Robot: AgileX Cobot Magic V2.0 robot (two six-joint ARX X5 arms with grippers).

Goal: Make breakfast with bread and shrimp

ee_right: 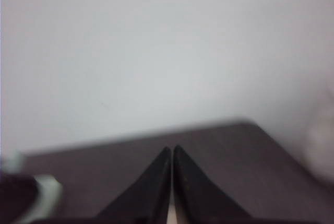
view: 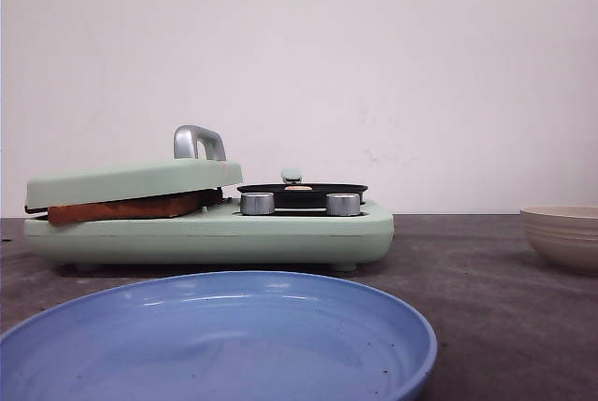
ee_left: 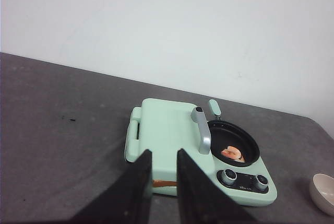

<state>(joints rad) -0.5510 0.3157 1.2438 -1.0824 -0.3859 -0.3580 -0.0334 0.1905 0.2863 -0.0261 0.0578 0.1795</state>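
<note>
Dark grey and faintly speckled, the desk (view: 486, 279) runs back to a plain white wall. On it stands a mint-green breakfast maker (view: 280, 233) with two cooking stations. Its hinged lid (view: 131, 181), with a silver handle (view: 198, 142), is down over the sandwich side, and the bread (view: 126, 207) lies clamped beneath it, showing a golden-brown crust edge in the gap. The left wrist view shows only a thin sliver of that crust at the lid's near edge. Beside the lid sits a small black frying pan (ee_left: 235, 143) with a green handle (ee_left: 214, 107); the left wrist view looks down into it and shows the shrimp (ee_left: 233, 154), a curled orange-pink and white piece on the pan floor. From the front only a pale pink speck shows above the pan rim. Two silver knobs (view: 299, 203) sit on a black panel below the pan; small print there is too fine to read.

A blue plate (view: 215, 345) sits at the desk's near edge, holding nothing. A beige ribbed bowl (view: 563, 236) stands toward the right edge; its inside is hidden from the front.

The left gripper (ee_left: 164, 153) hangs above the near side of the appliance, its jaws slightly parted and grasping nothing. The right gripper (ee_right: 171, 151) is pressed closed, empty, over the desk in a blurred view, the beige bowl just showing behind its fingertips.
</note>
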